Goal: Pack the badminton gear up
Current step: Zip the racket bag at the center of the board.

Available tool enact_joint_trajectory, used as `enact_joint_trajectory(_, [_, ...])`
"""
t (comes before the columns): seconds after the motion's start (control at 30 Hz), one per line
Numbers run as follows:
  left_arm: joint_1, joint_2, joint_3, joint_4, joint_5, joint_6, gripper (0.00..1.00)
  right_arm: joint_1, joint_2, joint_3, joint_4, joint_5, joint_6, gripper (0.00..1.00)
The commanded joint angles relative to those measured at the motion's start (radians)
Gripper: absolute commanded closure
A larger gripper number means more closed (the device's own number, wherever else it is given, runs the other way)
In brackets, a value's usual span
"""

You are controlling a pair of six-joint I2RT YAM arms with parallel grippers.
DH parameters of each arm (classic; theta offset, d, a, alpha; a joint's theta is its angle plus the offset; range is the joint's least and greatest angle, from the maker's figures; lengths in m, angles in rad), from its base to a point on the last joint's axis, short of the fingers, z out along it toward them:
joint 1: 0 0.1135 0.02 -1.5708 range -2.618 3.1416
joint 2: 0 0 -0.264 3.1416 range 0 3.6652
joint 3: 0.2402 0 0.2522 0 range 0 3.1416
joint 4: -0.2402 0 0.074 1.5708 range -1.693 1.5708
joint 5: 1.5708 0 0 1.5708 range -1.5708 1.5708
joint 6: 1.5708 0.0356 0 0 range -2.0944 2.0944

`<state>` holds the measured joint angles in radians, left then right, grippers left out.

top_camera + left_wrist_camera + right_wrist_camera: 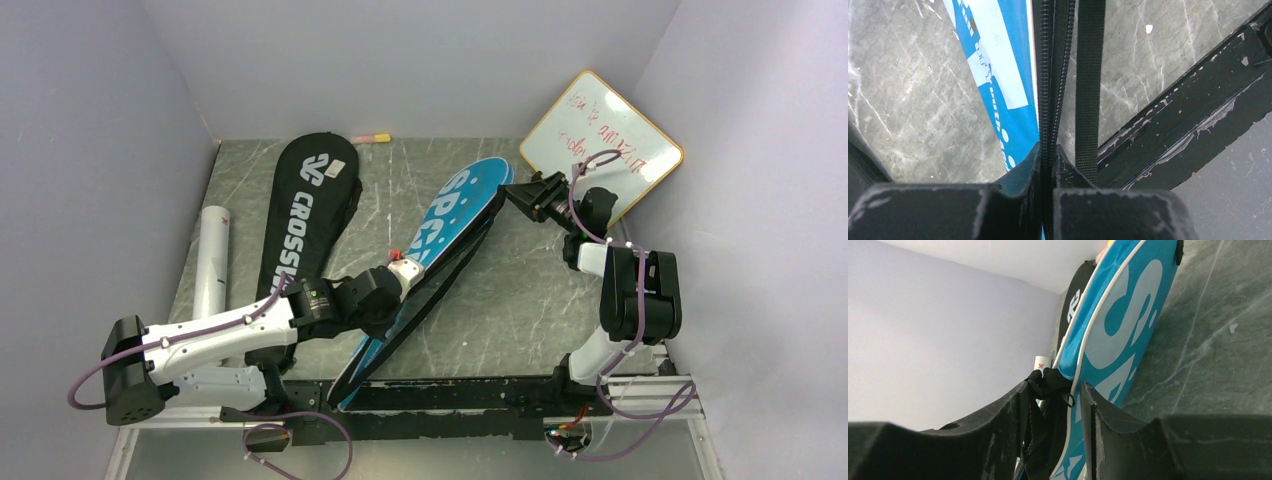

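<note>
The blue bag (452, 222) with white letters lies slantwise across the table middle, its zipper side raised. My left gripper (398, 283) is shut on its black zipper edge (1049, 75) near the handle end, and the blue face (998, 75) shows to the left of the jaws. A black strap (1089, 90) hangs beside the zipper. My right gripper (512, 195) is at the head end. Its fingers are partly open around the bag's rim (1108, 340), with black zipper fabric (1048, 385) bunched between them. The black bag (305, 215) lies flat to the left. A white stub with a red mark (402, 264) shows by the left gripper.
A long white tube (212, 260) lies at the left wall. The orange-rimmed whiteboard (603, 140) leans in the back right corner, just behind the right arm. A pink-and-yellow marker (370, 137) lies at the back wall. The black mounting rail (480, 395) runs along the near edge.
</note>
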<state>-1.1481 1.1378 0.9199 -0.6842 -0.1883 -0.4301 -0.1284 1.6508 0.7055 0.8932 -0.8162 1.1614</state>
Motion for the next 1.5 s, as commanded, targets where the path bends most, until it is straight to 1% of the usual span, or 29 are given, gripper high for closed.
enact_joint_trajectory(0.0, [0.011, -0.032, 0.012, 0.083, 0.016, 0.005, 0.95, -0.013, -0.016, -0.015, 0.079, 0.012, 0.014, 0.54])
enact_joint_trajectory(0.07, [0.023, -0.037, 0.014, 0.086, 0.026, -0.001, 0.95, -0.018, -0.033, -0.026, 0.061, 0.025, 0.003, 0.49])
enact_joint_trajectory(0.13, [0.042, -0.045, 0.014, 0.095, 0.05, -0.001, 0.95, -0.025, -0.048, -0.043, 0.049, 0.044, -0.003, 0.38])
enact_joint_trajectory(0.17, [0.055, -0.049, 0.012, 0.1, 0.067, -0.001, 0.95, -0.031, -0.053, -0.053, 0.059, 0.046, 0.0, 0.36])
enact_joint_trajectory(0.23, [0.09, -0.06, 0.002, 0.112, 0.109, 0.0, 0.95, -0.042, -0.059, -0.071, 0.089, 0.041, 0.017, 0.34])
enact_joint_trajectory(0.33, [0.132, -0.072, -0.018, 0.125, 0.156, 0.002, 0.95, -0.056, -0.06, -0.091, 0.129, 0.034, 0.044, 0.4])
enact_joint_trajectory(0.5, [0.161, -0.081, -0.029, 0.135, 0.179, 0.008, 0.95, -0.071, -0.047, -0.108, 0.179, 0.03, 0.074, 0.43])
enact_joint_trajectory(0.63, [0.165, -0.077, -0.029, 0.137, 0.198, 0.011, 0.95, -0.07, -0.008, -0.086, 0.253, 0.003, 0.118, 0.58])
enact_joint_trajectory(0.77, [0.165, -0.073, -0.03, 0.141, 0.204, 0.013, 0.95, -0.053, 0.022, -0.049, 0.283, -0.03, 0.136, 0.65])
enact_joint_trajectory(0.93, [0.166, -0.071, -0.03, 0.141, 0.207, 0.014, 0.95, -0.019, 0.053, -0.009, 0.271, -0.028, 0.135, 0.66])
enact_joint_trajectory(1.13, [0.166, -0.08, -0.033, 0.132, 0.201, 0.014, 0.95, -0.014, 0.094, 0.025, 0.296, -0.021, 0.155, 0.69])
enact_joint_trajectory(1.27, [0.165, -0.081, -0.033, 0.13, 0.202, 0.016, 0.95, -0.007, 0.111, 0.043, 0.304, -0.021, 0.162, 0.74])
enact_joint_trajectory(1.47, [0.168, -0.08, -0.033, 0.129, 0.202, 0.02, 0.95, 0.013, 0.119, 0.059, 0.298, -0.02, 0.158, 0.77])
